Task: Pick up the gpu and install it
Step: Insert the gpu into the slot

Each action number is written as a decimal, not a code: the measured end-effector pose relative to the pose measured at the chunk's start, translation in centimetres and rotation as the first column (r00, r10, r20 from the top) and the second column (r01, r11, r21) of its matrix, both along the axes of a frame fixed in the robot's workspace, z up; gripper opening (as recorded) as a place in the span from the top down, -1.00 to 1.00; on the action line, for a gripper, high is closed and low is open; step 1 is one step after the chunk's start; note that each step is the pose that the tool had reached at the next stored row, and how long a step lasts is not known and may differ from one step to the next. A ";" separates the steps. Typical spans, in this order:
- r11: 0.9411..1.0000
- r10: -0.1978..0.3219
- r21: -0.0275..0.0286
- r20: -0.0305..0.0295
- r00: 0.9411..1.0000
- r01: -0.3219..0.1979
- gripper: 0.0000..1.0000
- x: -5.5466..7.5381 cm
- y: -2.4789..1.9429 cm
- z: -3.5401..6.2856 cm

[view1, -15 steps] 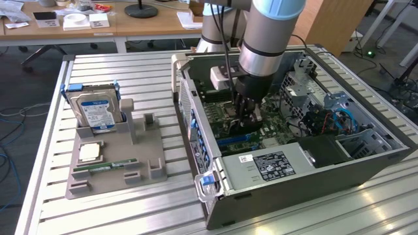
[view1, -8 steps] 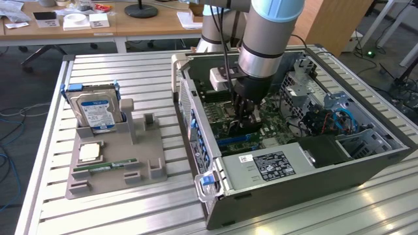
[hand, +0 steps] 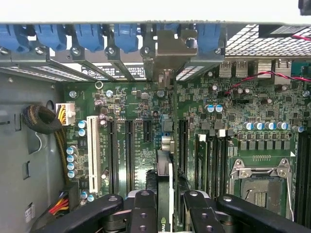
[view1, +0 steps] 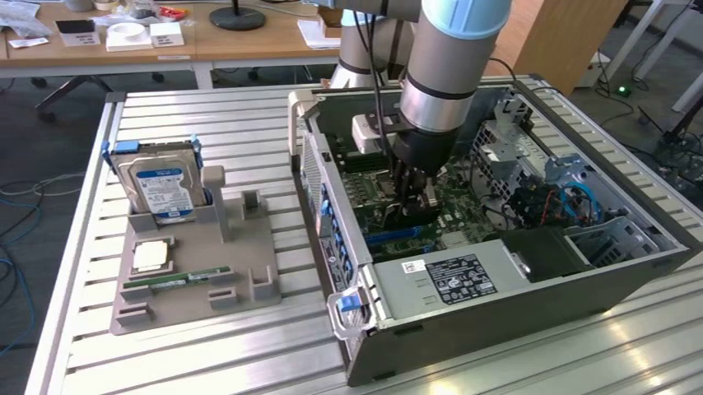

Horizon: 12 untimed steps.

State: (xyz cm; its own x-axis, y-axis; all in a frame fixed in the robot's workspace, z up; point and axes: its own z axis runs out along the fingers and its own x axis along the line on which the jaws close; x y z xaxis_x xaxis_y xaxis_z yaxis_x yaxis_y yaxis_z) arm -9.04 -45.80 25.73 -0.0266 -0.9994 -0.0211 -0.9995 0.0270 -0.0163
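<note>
The gpu (hand: 165,184) stands edge-on over the green motherboard (hand: 131,102) inside the open computer case (view1: 516,284). Its silvery bracket (hand: 167,48) lies against the case's rear slot openings, among the blue latches. My gripper (hand: 165,211) is shut on the card, with one black finger (hand: 142,213) on each side of it. In the exterior view the gripper (view1: 412,202) reaches straight down into the case, and the dark gpu (view1: 420,218) sits low between its fingers, close to the board. Whether the card's edge sits in a slot I cannot tell.
To the case's left in the exterior view, a grey holder (view1: 236,247) carries a blue-labelled hard drive (view1: 163,188), a processor chip (view1: 151,257) and a green memory stick (view1: 176,280). Inside the case are a CPU socket (hand: 262,179), memory slots and a cable bundle (hand: 41,119).
</note>
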 end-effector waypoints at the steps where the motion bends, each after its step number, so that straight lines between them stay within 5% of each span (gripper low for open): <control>1: 1.000 0.000 0.000 0.000 1.000 0.000 0.47 0.0 0.00 -0.01; 12: 1.000 -0.004 0.000 0.000 1.000 0.004 0.47 -0.2 -0.05 -0.22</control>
